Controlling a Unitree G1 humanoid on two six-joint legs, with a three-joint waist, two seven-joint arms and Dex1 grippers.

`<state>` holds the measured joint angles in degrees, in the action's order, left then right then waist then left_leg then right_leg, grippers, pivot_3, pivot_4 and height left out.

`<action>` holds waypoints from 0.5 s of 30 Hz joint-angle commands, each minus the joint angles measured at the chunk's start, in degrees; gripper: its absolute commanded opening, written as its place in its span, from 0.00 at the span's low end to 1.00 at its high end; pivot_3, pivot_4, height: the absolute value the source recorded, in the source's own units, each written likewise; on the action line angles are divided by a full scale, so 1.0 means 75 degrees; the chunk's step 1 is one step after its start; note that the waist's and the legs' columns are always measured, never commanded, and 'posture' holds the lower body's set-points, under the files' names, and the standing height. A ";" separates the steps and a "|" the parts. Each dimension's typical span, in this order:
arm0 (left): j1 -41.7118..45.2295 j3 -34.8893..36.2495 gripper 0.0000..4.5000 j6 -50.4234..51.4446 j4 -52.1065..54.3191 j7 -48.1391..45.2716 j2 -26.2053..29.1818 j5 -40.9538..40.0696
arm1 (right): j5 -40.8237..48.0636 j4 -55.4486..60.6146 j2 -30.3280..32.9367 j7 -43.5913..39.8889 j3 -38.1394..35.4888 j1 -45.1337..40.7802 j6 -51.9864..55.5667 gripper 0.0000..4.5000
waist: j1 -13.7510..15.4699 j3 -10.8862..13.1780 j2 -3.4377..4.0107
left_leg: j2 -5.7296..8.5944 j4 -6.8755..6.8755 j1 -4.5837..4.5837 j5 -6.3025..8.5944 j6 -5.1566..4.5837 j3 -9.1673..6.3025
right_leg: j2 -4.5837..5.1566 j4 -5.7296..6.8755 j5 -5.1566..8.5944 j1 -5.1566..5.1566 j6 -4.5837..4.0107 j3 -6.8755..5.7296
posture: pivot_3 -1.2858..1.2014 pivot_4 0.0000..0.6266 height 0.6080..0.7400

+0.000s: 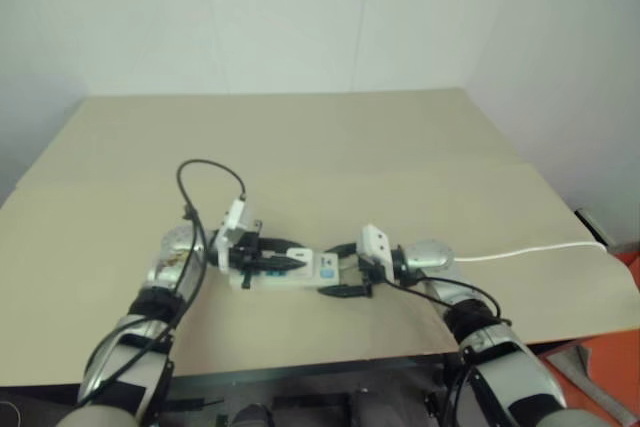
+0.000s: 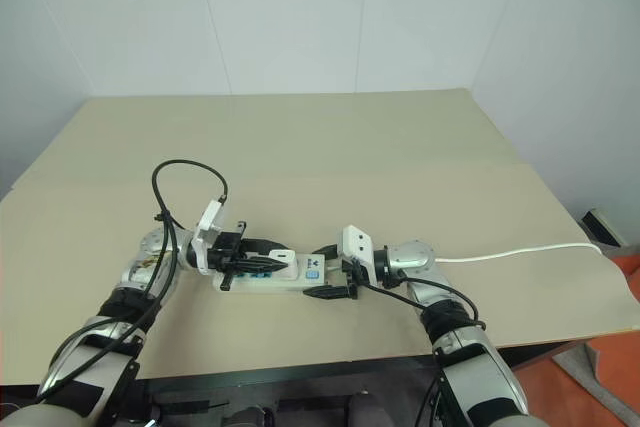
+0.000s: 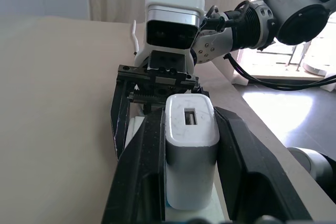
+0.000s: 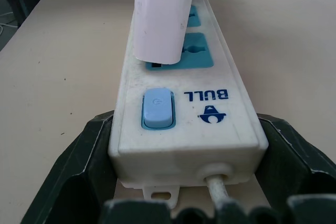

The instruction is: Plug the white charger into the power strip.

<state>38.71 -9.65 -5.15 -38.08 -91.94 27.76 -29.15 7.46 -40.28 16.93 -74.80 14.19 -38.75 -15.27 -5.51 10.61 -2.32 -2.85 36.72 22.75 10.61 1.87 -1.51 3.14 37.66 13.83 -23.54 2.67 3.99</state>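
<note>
White charger [image 3: 190,150] sat clamped between my left gripper's [image 1: 272,260] two black fingers, and in the right wrist view its lower end was down against the blue socket nearest the switch on the power strip [image 4: 185,103]. I could not tell from there whether the prongs were fully home or only resting at the socket mouth, so I judged the plugging begun but not confirmed: the final press and the release were left.

My right gripper [image 1: 345,269] stood wide, its fingers [image 4: 89,156] bracketing the cable end of the strip on both sides, steadying it without squeezing hard as far as I could see.

On the tan table [image 1: 330,137] the strip lay near the front edge, about six o'clock from the table's middle, with my left gripper at nine o'clock of it and my right at three o'clock. The thin white cable [image 1: 530,249] ran off toward three o'clock to the table's edge. The two grippers faced each other closely along the strip, which I judged the main crowding risk.
</note>
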 commanded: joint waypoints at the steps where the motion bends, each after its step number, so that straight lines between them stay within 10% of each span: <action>1: -0.0296 0.0146 0.22 -0.0132 0.0017 -0.0075 0.0130 0.0335 | -0.0195 -0.0069 0.0063 -0.0138 0.0143 0.0266 -0.0001 0.76 | 0.0001 0.0000 0.0000 | 0.0000 0.0000 -0.0001 0.0000 0.0000 -0.0001 | 0.0000 -0.0001 0.0000 0.0002 0.0000 0.0000 | 0.52 0.24 1.00; 15: -0.0481 0.0012 0.22 -0.1240 -0.0775 -0.0026 0.0124 0.1227 | -0.0243 -0.0028 0.0034 0.0007 0.0179 0.0336 -0.0039 0.76 | 0.0003 -0.0053 0.0003 | 0.0000 -0.0026 -0.0063 0.0001 0.0000 0.0003 | 0.0002 -0.0013 0.0007 0.0054 -0.0007 0.0000 | 0.52 0.24 1.00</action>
<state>37.48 -8.83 -14.03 -39.30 -92.31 26.88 -25.56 7.37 -39.94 16.74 -73.57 14.43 -37.73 -15.26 -5.49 10.21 -2.30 -2.86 36.51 22.26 10.62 1.87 -1.49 3.15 37.56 13.88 -23.12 2.61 3.99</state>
